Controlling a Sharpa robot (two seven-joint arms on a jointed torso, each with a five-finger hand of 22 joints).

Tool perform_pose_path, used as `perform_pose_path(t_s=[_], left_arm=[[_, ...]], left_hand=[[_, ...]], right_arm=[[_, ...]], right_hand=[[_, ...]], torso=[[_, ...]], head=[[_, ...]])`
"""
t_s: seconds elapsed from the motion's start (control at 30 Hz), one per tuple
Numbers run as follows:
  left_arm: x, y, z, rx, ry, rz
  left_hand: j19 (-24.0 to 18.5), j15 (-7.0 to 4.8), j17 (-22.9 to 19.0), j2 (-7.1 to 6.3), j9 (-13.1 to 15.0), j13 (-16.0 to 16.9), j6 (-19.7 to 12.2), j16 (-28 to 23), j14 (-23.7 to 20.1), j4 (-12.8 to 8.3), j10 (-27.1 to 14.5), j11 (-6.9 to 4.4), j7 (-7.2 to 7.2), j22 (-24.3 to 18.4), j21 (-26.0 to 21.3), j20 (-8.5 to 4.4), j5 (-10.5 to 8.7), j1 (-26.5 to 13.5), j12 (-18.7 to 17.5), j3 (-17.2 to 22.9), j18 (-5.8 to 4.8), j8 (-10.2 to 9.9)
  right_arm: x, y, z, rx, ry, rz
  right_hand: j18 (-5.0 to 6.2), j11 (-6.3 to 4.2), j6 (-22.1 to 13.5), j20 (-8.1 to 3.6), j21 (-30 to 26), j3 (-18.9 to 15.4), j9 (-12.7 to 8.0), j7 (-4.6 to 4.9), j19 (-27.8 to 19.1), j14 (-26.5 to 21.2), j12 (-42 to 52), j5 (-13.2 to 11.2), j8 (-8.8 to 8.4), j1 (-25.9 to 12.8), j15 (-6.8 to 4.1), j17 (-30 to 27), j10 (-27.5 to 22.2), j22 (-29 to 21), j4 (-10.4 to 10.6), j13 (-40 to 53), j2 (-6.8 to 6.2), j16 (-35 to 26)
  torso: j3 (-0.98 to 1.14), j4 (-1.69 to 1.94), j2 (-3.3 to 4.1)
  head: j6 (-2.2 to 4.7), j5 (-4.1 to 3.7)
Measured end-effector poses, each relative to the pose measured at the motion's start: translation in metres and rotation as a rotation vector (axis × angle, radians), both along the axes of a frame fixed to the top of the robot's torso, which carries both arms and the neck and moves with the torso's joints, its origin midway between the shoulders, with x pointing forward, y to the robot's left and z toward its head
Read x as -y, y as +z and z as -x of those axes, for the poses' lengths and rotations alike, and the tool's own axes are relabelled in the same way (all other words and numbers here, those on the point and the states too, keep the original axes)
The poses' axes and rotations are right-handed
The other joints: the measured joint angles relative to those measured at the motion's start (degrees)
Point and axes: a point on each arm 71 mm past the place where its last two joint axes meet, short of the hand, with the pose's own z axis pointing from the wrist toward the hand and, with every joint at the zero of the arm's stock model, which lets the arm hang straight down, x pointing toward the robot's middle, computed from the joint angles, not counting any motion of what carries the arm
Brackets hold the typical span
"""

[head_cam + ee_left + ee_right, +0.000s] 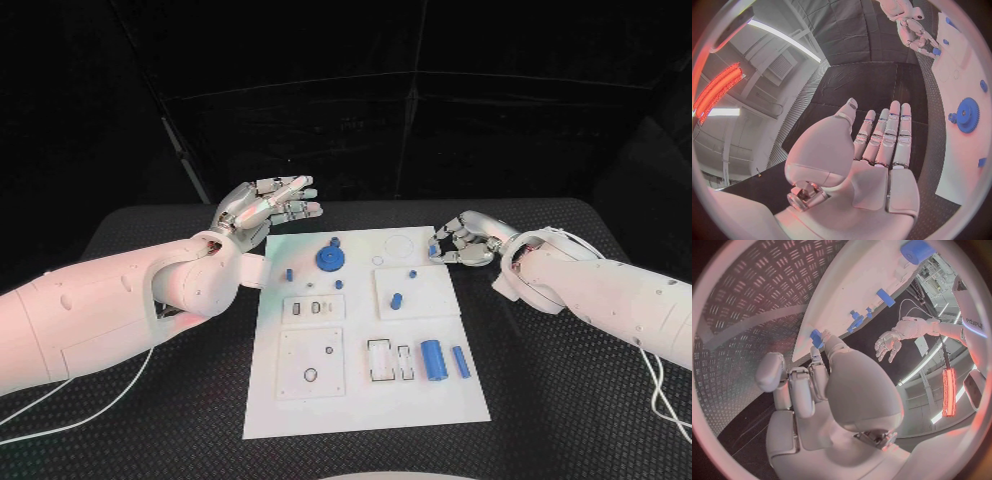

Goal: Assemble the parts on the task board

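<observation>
The white task board (361, 400) lies in the middle of the black table (577, 400). On it rest the blue parts: a gear (332, 260) near the far end, two cylinders (433, 353) side by side just beside the rectangular recesses (381, 360) at the near right, and smaller pieces scattered between. The left hand (268, 209) hovers off the board's far left corner, fingers spread and straight — holding nothing. The right hand (466, 241) sits at the board's far right edge, fingers curled, pinching a small blue part (816, 337) at its fingertips.
</observation>
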Motion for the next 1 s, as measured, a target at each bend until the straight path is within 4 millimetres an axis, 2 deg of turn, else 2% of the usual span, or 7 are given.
perform_pose_path(t_s=[0.57, 1.0], left_arm=[[0.0000, 0.0000, 0.0000, 0.000, -0.001, 0.000], [0.0000, 0.0000, 0.0000, 0.000, -0.001, 0.000]], left_hand=[[0.00, 0.00, 0.00, 0.00, 0.00, 0.00, 0.00, 0.00, 0.00, 0.00, 0.00, 0.00, 0.00, 0.01, 0.00, 0.00, 0.00, 0.00, 0.00, 0.00, 0.00, 0.00], [0.00, 0.00, 0.01, 0.00, 0.00, 0.00, 0.00, 0.00, 0.00, 0.00, 0.00, 0.00, 0.00, 0.02, 0.00, 0.00, 0.00, 0.00, 0.00, 0.00, 0.00, 0.00]], right_arm=[[-0.0030, -0.0012, -0.0009, -0.008, 0.002, 0.004], [-0.0059, -0.0019, -0.0010, -0.008, 0.001, 0.009]], right_hand=[[0.00, -0.21, 1.39, -0.21, 0.22, 0.22, -0.01, -0.29, 0.21, -0.22, 0.22, 0.00, 0.65, -0.19, -0.21, -0.01, 0.21, 0.45, -0.21, 0.00, 0.19, 0.00], [0.00, -0.76, 3.48, -0.62, 0.22, 0.69, -0.11, -1.21, 0.62, -0.14, 0.22, 0.26, 1.08, -0.25, -0.94, -0.02, 0.74, 0.80, -0.69, 0.01, 0.86, 0.20]], torso=[[0.04, -0.01, -0.01], [0.10, 0.00, -0.01]], head=[[-0.29, -0.02], [-0.39, -0.02]])
